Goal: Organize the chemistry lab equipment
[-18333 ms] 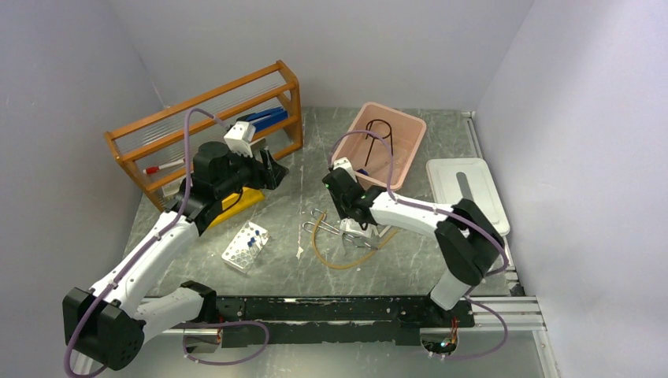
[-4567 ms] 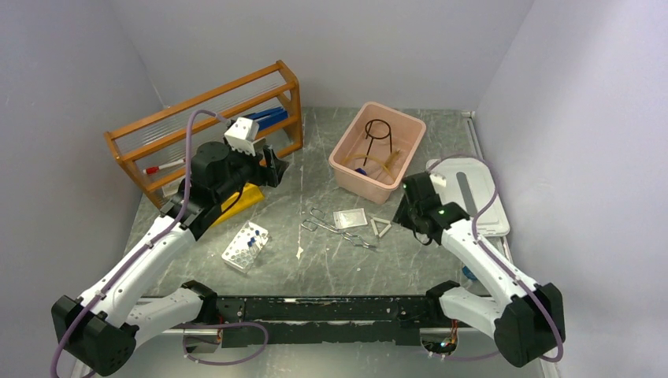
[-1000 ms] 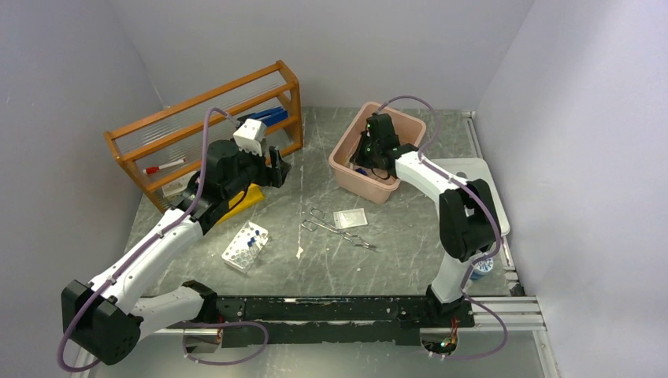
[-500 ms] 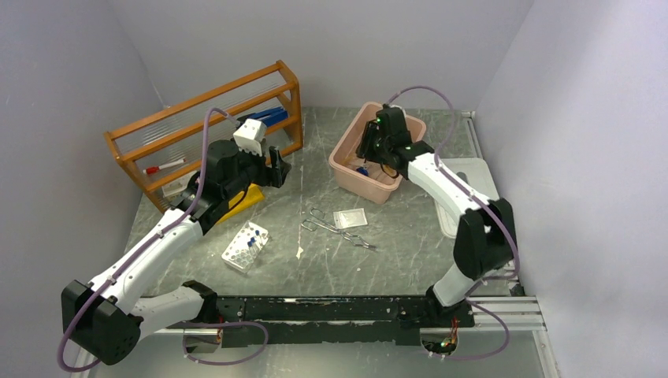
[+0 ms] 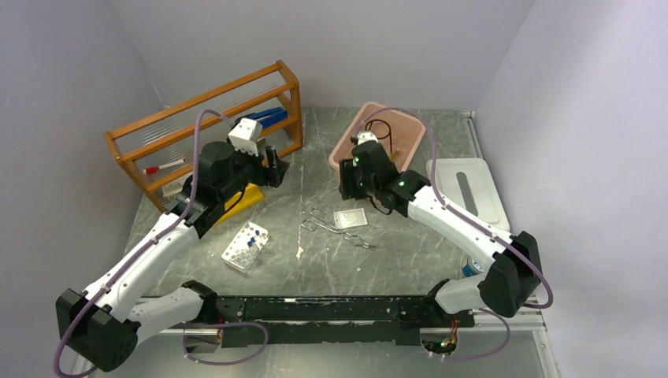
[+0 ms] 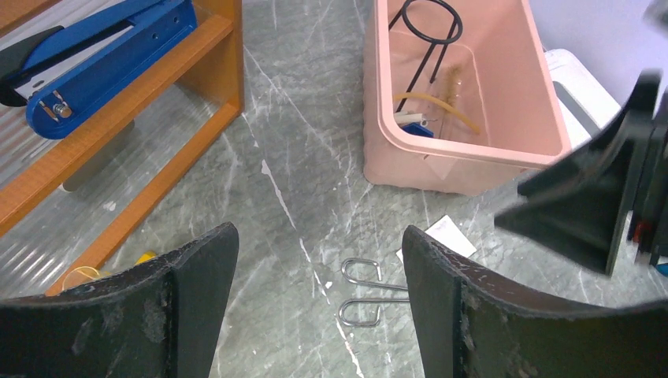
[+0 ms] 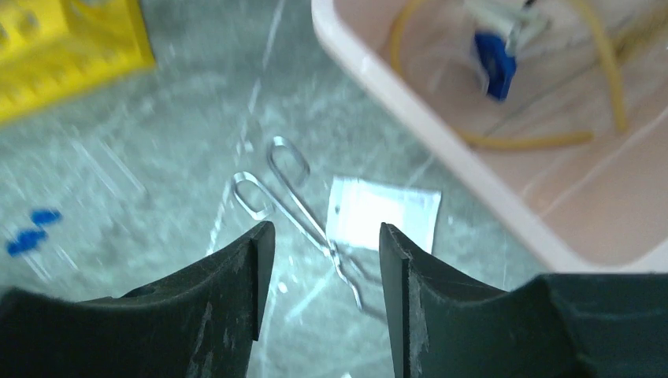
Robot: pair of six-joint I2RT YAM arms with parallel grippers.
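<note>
Three items already sit in the pink bin: the black wire tripod, the amber tube and a small blue piece, so I'd call this job roughly half done. Out on the table lie the metal tongs, the white mesh square just beside them, and further left the white rack of blue-capped vials. The right gripper hangs right above tongs and mesh, fingers spread wide, nothing between them. One of those two looks like the next pick, I'd say. Over by the orange shelf the left gripper hovers, fingers apart too, empty. Tongs, mesh and vials are what's left.
</note>
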